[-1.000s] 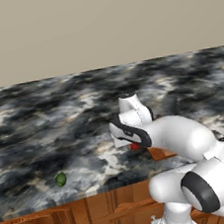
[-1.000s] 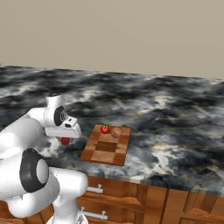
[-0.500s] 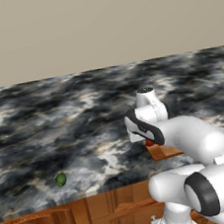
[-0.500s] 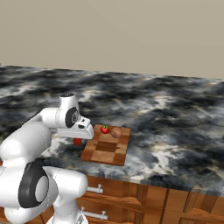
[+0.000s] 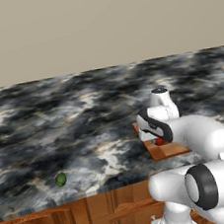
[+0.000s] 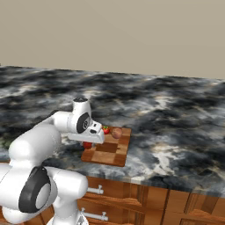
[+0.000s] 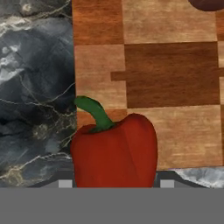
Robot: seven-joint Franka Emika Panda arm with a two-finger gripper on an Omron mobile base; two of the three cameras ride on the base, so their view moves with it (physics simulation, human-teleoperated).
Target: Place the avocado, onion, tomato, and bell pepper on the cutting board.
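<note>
Nearest the hand camera, the bell pepper (image 7: 114, 151) sits at six o'clock in the hand view, its green stem curling up toward eleven o'clock. It lies right between where the fingers would be, so the gripper (image 6: 90, 139) looks to be carrying it — closed on its sides, though the fingertips themselves are hidden behind the fruit and I cannot tell the exact grip.

The relation that matters: the pepper hangs over the near corner of the cutting board (image 7: 170, 78), almost all above the wood, its left side at the board's edge with the dark marble counter (image 7: 30, 87) beyond at nine o'clock. The board's open squares stretch away toward twelve and one o'clock, so a release here would, I judge, risk the pepper rolling off the edge — a short carry farther over the board seems wiser.

Farther on, in the right base view, the tomato (image 6: 105, 130) and the onion (image 6: 117, 132) already rest side by side at the board's far end.

Farthest from the hand, the avocado (image 5: 60, 179) lies alone on the counter near its front edge, well apart from the board — at about eight o'clock in the left base view.
</note>
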